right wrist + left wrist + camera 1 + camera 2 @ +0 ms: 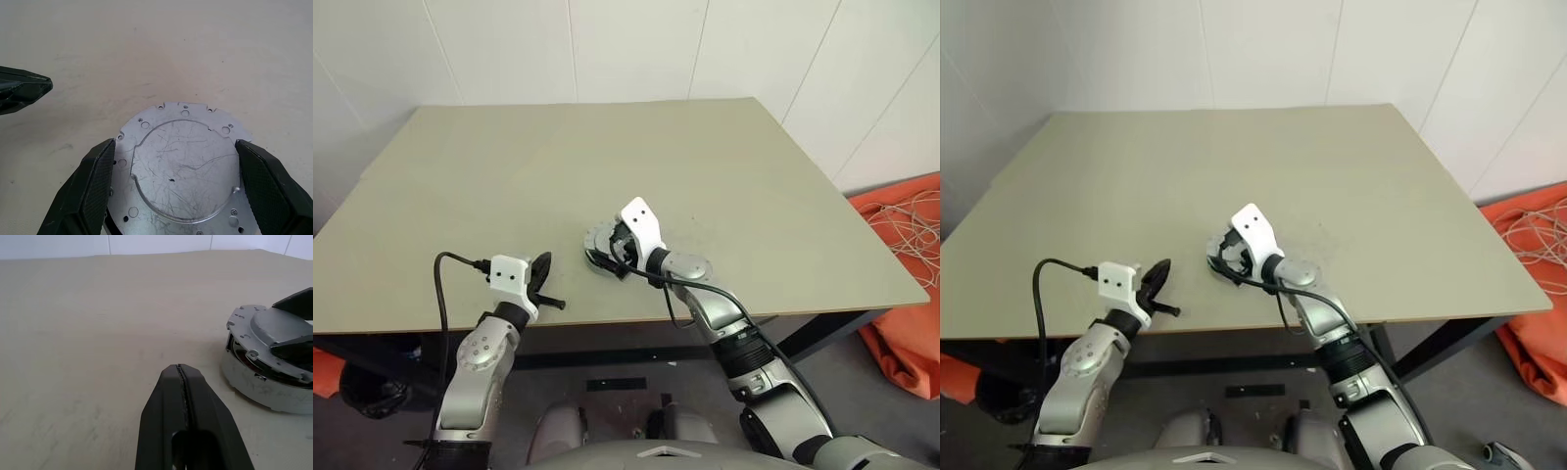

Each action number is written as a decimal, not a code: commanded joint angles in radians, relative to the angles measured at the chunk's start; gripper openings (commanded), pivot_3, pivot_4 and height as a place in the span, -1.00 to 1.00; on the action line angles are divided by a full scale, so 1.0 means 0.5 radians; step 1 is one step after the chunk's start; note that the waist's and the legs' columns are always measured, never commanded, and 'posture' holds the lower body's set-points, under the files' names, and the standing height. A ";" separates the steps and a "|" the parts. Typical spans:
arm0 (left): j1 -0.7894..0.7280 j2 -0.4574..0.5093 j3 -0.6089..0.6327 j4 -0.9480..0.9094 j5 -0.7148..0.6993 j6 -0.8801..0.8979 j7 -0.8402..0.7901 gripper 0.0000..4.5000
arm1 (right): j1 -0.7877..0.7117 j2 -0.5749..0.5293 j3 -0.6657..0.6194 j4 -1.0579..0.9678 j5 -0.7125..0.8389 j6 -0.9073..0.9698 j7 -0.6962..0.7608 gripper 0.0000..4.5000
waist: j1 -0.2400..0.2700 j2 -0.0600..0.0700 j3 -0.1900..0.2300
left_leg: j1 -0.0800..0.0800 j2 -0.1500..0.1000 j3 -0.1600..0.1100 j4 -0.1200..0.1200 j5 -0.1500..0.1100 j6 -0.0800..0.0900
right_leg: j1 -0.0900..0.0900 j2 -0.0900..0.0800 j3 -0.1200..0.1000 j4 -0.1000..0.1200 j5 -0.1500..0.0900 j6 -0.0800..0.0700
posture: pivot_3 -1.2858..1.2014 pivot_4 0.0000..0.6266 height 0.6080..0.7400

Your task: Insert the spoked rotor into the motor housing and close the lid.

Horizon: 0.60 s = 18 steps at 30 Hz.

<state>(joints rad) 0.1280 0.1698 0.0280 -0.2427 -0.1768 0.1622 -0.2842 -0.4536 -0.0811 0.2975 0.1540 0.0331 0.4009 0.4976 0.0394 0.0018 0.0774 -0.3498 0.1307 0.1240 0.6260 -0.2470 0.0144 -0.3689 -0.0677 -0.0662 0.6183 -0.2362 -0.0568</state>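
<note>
The lid (pixel 183 169) is seen tilted on the motor housing (pixel 264 389), near the front edge of the table (pixel 509 186). The right gripper (pixel 178 188) is spread around it. The left gripper (pixel 180 377), pressed together, is held at the front edge.

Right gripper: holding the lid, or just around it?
Not held. The right gripper is open, its fingers flanking the lid's rim; the lid sits tilted on the motor housing.
</note>
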 commanded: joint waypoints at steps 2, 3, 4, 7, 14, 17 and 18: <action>-0.004 0.005 -0.023 -0.091 -0.023 0.012 -0.023 -1.00 | -0.073 0.033 -0.035 0.025 0.012 -0.033 -0.013 0.98 | -0.001 0.000 0.000 | 0.000 0.000 0.000 0.000 0.000 0.000 | 0.000 0.000 0.000 0.000 0.000 0.000 | 0.03 -1.00 1.00; -0.005 0.002 -0.026 -0.093 -0.022 0.015 -0.024 -1.00 | -0.078 0.036 -0.038 0.036 0.012 -0.031 -0.017 0.98 | -0.001 0.000 0.000 | 0.000 0.000 0.000 0.000 0.000 0.000 | 0.000 0.000 0.000 0.000 0.000 0.000 | 0.03 -1.00 1.00; -0.004 0.000 -0.030 -0.096 -0.022 0.019 -0.024 -1.00 | -0.084 0.038 -0.041 0.052 0.007 -0.033 -0.026 0.98 | 0.000 0.000 0.000 | 0.000 0.000 0.000 -0.001 0.000 0.000 | 0.000 0.000 0.000 0.000 0.000 0.000 | 0.03 -1.00 1.00; -0.001 0.002 -0.035 -0.101 -0.024 0.028 -0.022 -1.00 | -0.096 0.040 -0.044 0.090 0.002 -0.037 -0.035 0.98 | -0.001 0.000 0.000 | 0.000 0.000 0.000 -0.001 0.000 0.000 | 0.000 0.000 0.000 0.000 0.000 0.000 | 0.03 -1.00 1.00; 0.002 0.005 -0.033 -0.095 -0.022 0.037 -0.022 -1.00 | -0.105 0.044 -0.049 0.126 -0.001 -0.036 -0.050 0.39 | -0.001 0.000 0.000 | 0.001 0.000 0.000 -0.002 0.000 -0.001 | 0.000 0.000 0.000 0.000 0.000 0.000 | 0.03 -1.00 1.00; -0.005 0.003 -0.036 -0.080 -0.016 0.034 -0.020 -1.00 | -0.104 0.041 -0.046 0.119 0.002 -0.027 -0.043 0.39 | 0.000 0.000 0.000 | 0.001 0.000 0.000 -0.002 0.000 0.000 | 0.000 0.000 0.000 0.000 0.000 0.000 | 0.03 -1.00 1.00; -0.007 0.003 -0.037 -0.076 -0.014 0.033 -0.019 -1.00 | -0.104 0.039 -0.046 0.115 0.003 -0.025 -0.041 0.39 | -0.001 0.000 0.000 | 0.001 0.000 0.000 -0.002 0.000 0.000 | 0.000 0.000 0.000 0.000 0.000 0.000 | 0.03 -1.00 1.00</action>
<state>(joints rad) 0.1316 0.1693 0.0077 -0.2497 -0.1775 0.1871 -0.2924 -0.4865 -0.0655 0.2868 0.2213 0.0324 0.3973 0.4779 0.0391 0.0018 0.0774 -0.3493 0.1307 0.1242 0.6250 -0.2469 0.0142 -0.3688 -0.0676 -0.0661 0.6183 -0.2362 -0.0569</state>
